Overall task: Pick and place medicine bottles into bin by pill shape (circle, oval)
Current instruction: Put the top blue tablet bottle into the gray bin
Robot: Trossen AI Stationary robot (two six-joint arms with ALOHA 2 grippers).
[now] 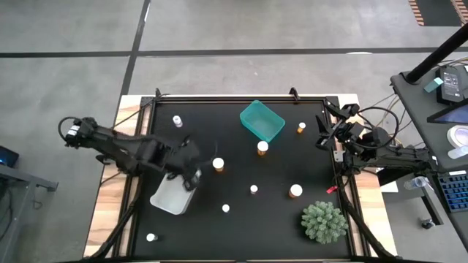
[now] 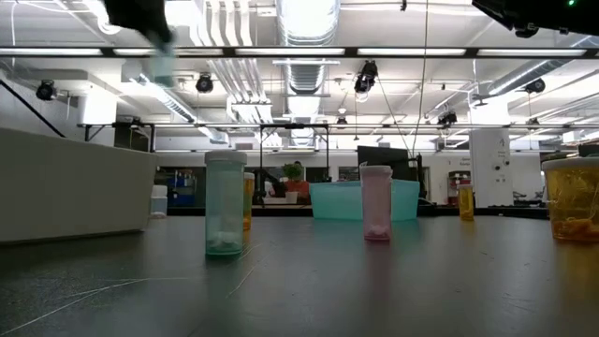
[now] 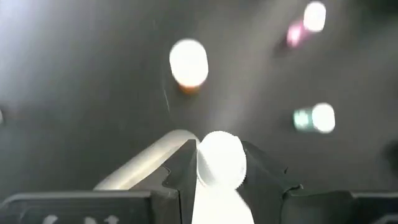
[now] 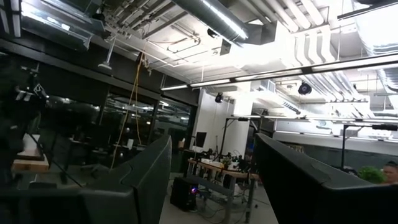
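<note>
Black table [image 1: 278,212]: teal bin [image 1: 262,120] holds nothing.

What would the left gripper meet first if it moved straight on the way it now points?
Probably the white bin, at its rim: the left gripper, shut on a bottle, points down over its corner. Depth is unclear; it might reach the table beside it instead.

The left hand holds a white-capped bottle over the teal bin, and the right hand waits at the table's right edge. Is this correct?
Not quite. In the high view the left hand holds the white-capped bottle over the white bin, not the teal bin. The right hand does wait at the right edge.
</note>
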